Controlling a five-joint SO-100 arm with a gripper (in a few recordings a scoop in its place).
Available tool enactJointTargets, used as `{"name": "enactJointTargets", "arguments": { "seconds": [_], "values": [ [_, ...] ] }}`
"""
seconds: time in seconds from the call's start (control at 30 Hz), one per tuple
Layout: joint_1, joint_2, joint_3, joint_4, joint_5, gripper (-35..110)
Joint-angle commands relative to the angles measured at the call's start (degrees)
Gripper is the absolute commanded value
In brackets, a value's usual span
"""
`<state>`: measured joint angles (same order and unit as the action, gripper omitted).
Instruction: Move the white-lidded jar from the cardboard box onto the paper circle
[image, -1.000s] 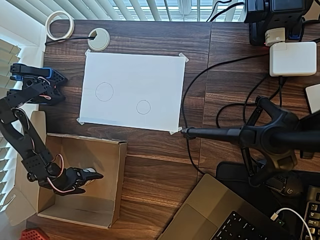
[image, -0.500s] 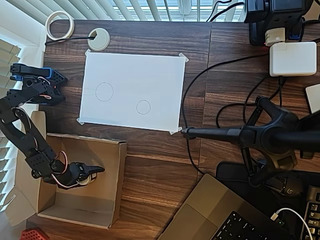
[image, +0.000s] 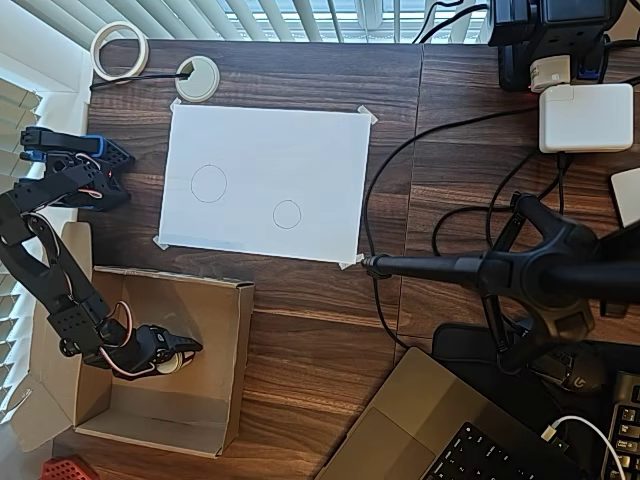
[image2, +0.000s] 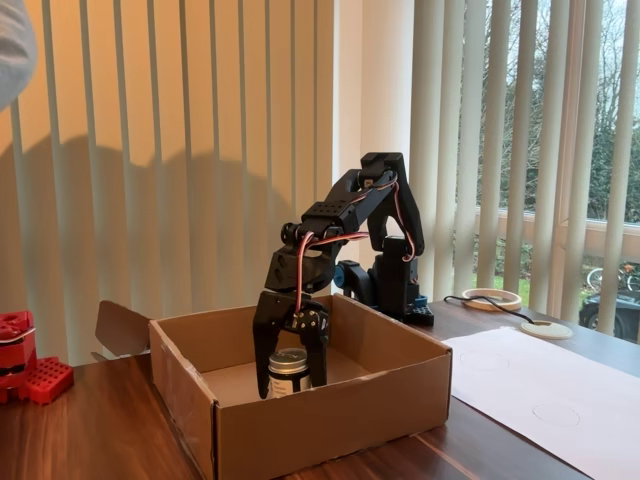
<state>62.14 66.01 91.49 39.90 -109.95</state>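
Note:
The white-lidded jar (image: 173, 359) (image2: 289, 373) stands upright inside the cardboard box (image: 243, 345) (image2: 330, 430), toward its left half in the overhead view. My black gripper (image: 185, 355) (image2: 292, 388) reaches down into the box, and its two fingers press against the jar's sides, shut on it. The box's front wall hides the jar's base in the fixed view. The paper circle (image: 287, 214) is the smaller pencil outline on the taped white sheet (image: 300, 150), well up and right of the box.
A larger pencil circle (image: 209, 183) lies left of the small one. A tape roll (image: 120, 48) and white grommet (image: 197, 78) sit beyond the sheet. A black stand arm (image: 470, 268), cables and a laptop (image: 440, 430) occupy the right. A red block (image2: 25, 365) sits left of the box.
The gripper has shifted slightly lower inside the box and its fingers have drawn in around the jar. The jar stays at about the same spot.

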Motion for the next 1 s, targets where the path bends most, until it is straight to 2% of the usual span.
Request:
{"name": "enactJointTargets", "arguments": {
  "seconds": [0.0, 0.17, 0.6, 0.97],
  "values": [
    [0.0, 5.8, -0.5, -0.1, 0.7, 11],
    [-1.7, 12.9, -0.4, -0.1, 3.3, 10],
    [-5.7, 35.5, 3.8, 4.0, -1.6, 9],
    [-26.0, 49.3, 15.8, 9.5, -0.6, 9]
  ]
}}
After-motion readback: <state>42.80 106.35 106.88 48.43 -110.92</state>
